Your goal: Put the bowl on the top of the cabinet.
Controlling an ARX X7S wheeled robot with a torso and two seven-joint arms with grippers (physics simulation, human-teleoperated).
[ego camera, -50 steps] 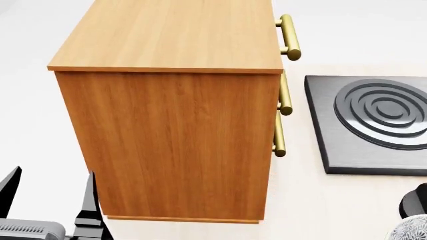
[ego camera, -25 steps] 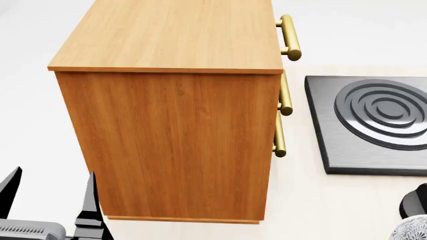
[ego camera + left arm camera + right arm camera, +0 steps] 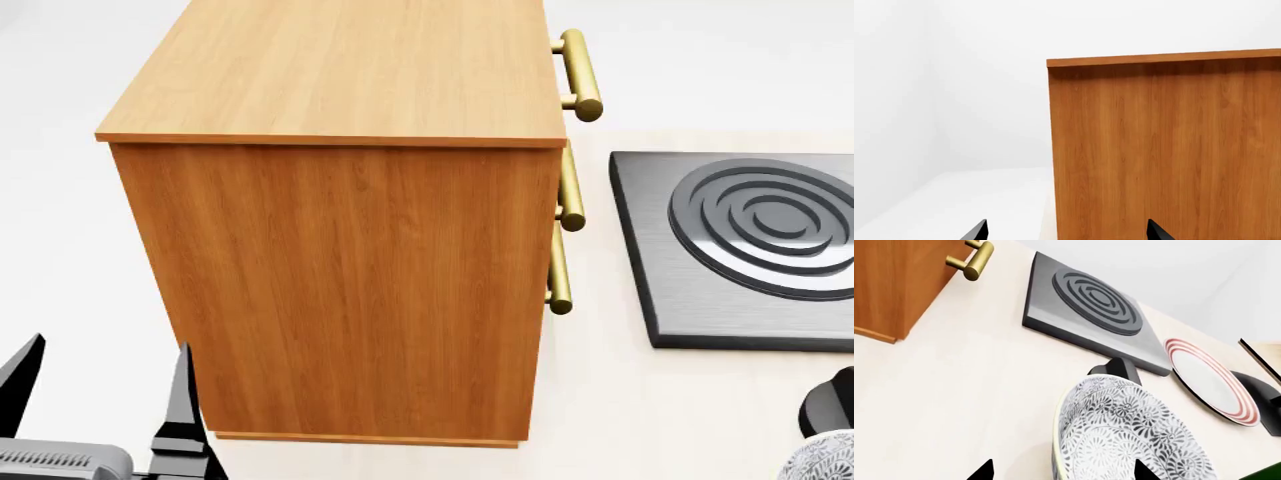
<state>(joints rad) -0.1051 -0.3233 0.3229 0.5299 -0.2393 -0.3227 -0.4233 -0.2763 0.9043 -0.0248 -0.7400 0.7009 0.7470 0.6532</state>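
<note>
The bowl (image 3: 1127, 435), white with a dense dark grey leaf pattern, stands tilted on its edge on the pale tabletop; only a sliver shows in the head view (image 3: 821, 458) at the bottom right corner. My right gripper (image 3: 1062, 472) is open, with one fingertip outside the bowl's rim and the other over its patterned inside. The orange-brown cabinet (image 3: 347, 200) stands in the middle of the head view with nothing on its top; its side fills the right half of the left wrist view (image 3: 1161, 150). My left gripper (image 3: 100, 400) is open and empty, low by the cabinet's near left corner.
A dark grey hob plate with raised rings (image 3: 747, 240) lies right of the cabinet, beside its brass handles (image 3: 578, 75). A black stand (image 3: 1117, 369) sits behind the bowl. A red-striped white plate (image 3: 1207, 380) leans on another black stand (image 3: 1261, 395) beyond it.
</note>
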